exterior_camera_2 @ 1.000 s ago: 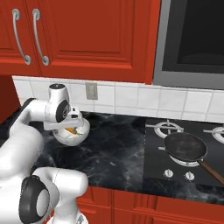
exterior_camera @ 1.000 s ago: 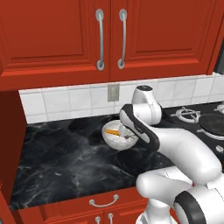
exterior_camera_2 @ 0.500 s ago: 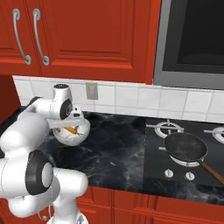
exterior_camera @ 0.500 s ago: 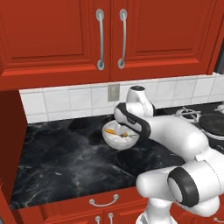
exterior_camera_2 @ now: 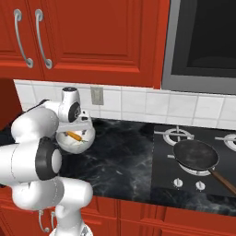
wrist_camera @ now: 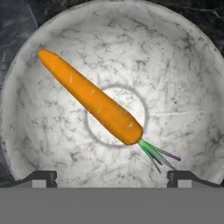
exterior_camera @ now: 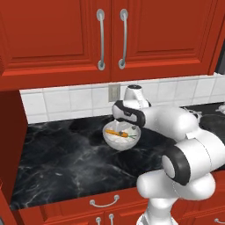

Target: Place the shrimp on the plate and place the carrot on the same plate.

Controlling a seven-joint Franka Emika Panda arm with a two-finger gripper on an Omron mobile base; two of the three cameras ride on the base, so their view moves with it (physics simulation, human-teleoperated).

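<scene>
The carrot [wrist_camera: 92, 99] lies slantwise inside a white marbled bowl [wrist_camera: 192, 74], its pointed tip toward the bowl's upper-left wall and its thick end with green sprigs just past the bowl's centre ring. The gripper [wrist_camera: 111, 177] hangs directly over the bowl with its jaws spread wide, holding nothing. In the left base view the bowl [exterior_camera: 110, 137] sits on the black counter [exterior_camera: 57, 162] below the wall outlet [exterior_camera: 114, 92]. To the bowl's right in the right base view, a dark frying pan [exterior_camera_2: 196, 154] rests on the stove.

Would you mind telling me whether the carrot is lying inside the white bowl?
Yes, the carrot lies across the floor of the white bowl, ringed by its raised sides.
</scene>
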